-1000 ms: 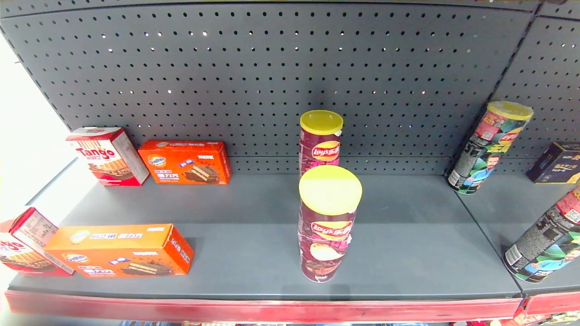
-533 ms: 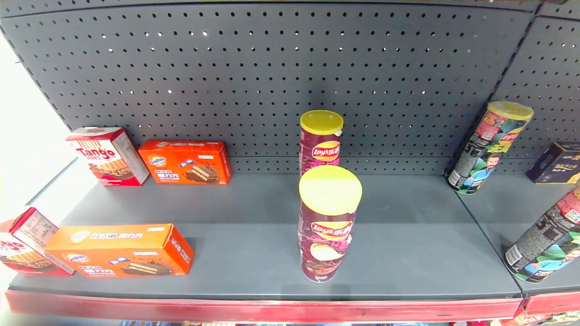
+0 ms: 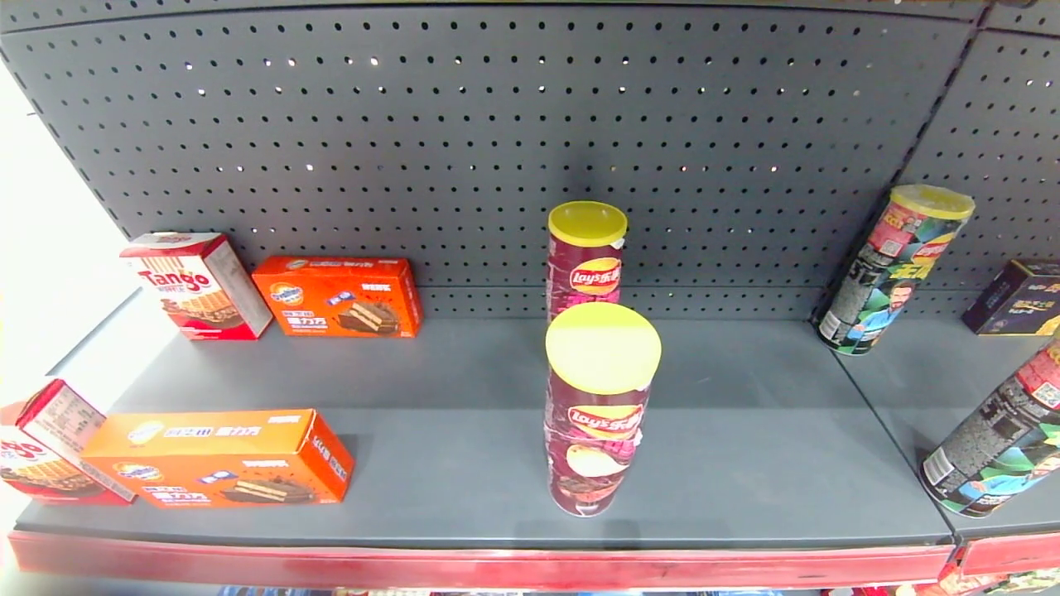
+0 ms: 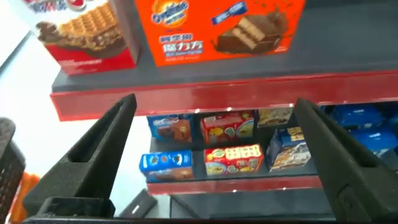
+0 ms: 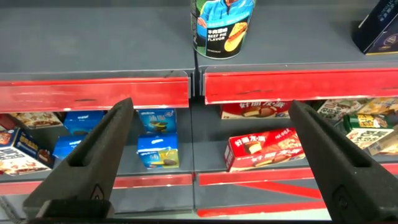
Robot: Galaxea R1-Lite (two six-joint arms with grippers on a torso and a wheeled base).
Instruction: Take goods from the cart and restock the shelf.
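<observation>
Nothing held yet, so no goods in hand. Stocked on shelf (image 3: pixel 497 472): two chip cans upright mid-shelf, front can (image 3: pixel 598 414) just ahead of back can (image 3: pixel 586 257), which stands near the pegboard (image 3: pixel 414 124). Orange box (image 3: pixel 219 459) and red wafer box (image 3: pixel 50 447) at front left, two more boxes behind them.

Low in front of red shelf edge (image 4: pixel 186 96) hangs left gripper (image 4: pixel 214 102), fingers spread wide, gripping nothing. Same for right gripper (image 5: pixel 211 104): wide, nothing held, below next bay w/ dark can (image 5: pixel 222 28) at its front. Dark mesh thing (image 4: pixel 7 149) beside left arm, maybe cart, can't tell.

Prob. step: fetch next item from cart. To do well:
- Take one item, grip mid-body, keep upright.
- Lift above red lip before going in.
- Set down btwn cans and boxes, like w/ like.
- Steer wide of front can: tall, likely tips easy.
</observation>
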